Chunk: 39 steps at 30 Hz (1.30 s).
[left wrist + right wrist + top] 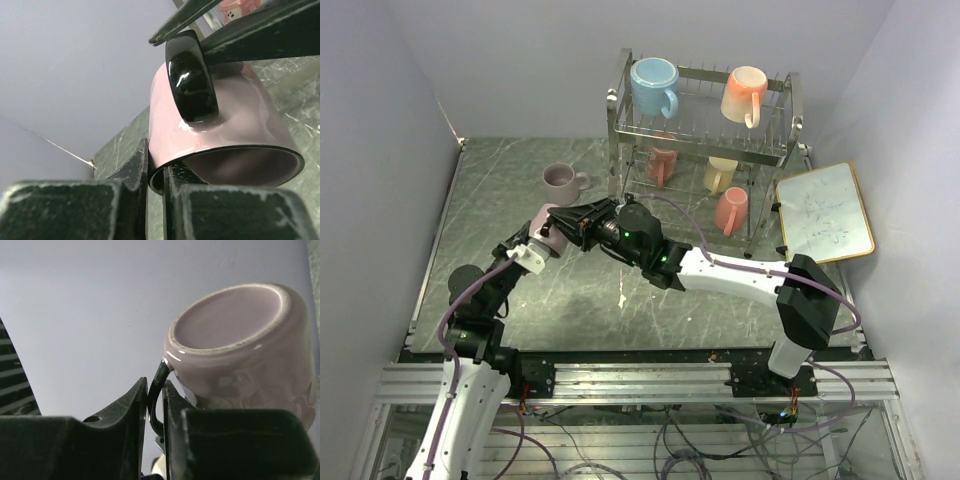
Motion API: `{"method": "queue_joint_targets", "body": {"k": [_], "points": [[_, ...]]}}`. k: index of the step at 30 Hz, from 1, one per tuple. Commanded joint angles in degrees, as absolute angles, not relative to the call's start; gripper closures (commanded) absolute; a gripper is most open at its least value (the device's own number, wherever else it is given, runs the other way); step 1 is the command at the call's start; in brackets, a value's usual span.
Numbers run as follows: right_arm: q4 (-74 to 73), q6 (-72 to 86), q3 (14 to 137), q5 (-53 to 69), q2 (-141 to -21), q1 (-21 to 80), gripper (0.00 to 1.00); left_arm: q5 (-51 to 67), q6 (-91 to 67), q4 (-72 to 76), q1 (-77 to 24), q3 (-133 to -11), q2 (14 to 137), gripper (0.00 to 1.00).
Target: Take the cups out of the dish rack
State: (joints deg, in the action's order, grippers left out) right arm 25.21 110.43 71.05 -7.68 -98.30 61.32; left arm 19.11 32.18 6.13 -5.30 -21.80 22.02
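A mauve cup (pixel 546 220) with a black handle hangs over the table left of the dish rack (pixel 772 152), between both arms. My left gripper (pixel 156 175) is shut on the cup's rim (pixel 225 152), one finger inside and one outside. My right gripper (pixel 155 400) is opening around the black handle (pixel 159 377), with the cup's base (pixel 225 320) turned toward that camera. In the left wrist view the handle (pixel 192 80) faces up, and the right gripper's fingers (pixel 260 30) reach in above it. Light blue (pixel 653 86) and peach (pixel 744 94) cups sit on the top tier.
Another mauve cup (pixel 560 181) stands on the table just behind the held one. The lower tier holds a salmon cup (pixel 663 160), a pale yellow cup (pixel 722 174) and another salmon cup (pixel 731 211). A gold-framed whiteboard (pixel 825 212) lies at the right.
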Motion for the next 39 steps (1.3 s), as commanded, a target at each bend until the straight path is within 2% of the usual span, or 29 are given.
{"method": "queue_joint_targets", "body": {"k": [1, 6, 11, 20, 28, 39], "points": [[27.0, 104.4, 68.2, -1.0, -95.1, 60.0, 0.77, 16.2, 33.2, 5.4, -5.3, -26.5, 22.6, 0.93], [15.7, 91.6, 67.0, -1.2, -91.4, 56.6, 0.46, 12.9, 34.0, -5.6, -5.3, -32.8, 31.2, 0.93], [7.9, 80.3, 62.9, -5.8, -86.1, 53.4, 0.29, 6.8, 32.1, -16.2, -4.7, -44.1, 46.5, 0.93], [-11.5, 57.6, 62.1, -25.2, -76.5, 52.7, 0.24, 6.2, 26.7, -30.7, 3.8, -65.2, 72.2, 0.93], [-23.3, 43.8, 62.0, -40.6, -69.5, 52.0, 0.21, -1.4, 24.6, -45.1, 5.5, -87.9, 97.9, 0.93], [-24.8, 33.7, 61.0, -42.6, -65.6, 44.4, 0.22, -4.2, 22.2, -52.9, 6.2, -111.4, 121.1, 0.93]]}}
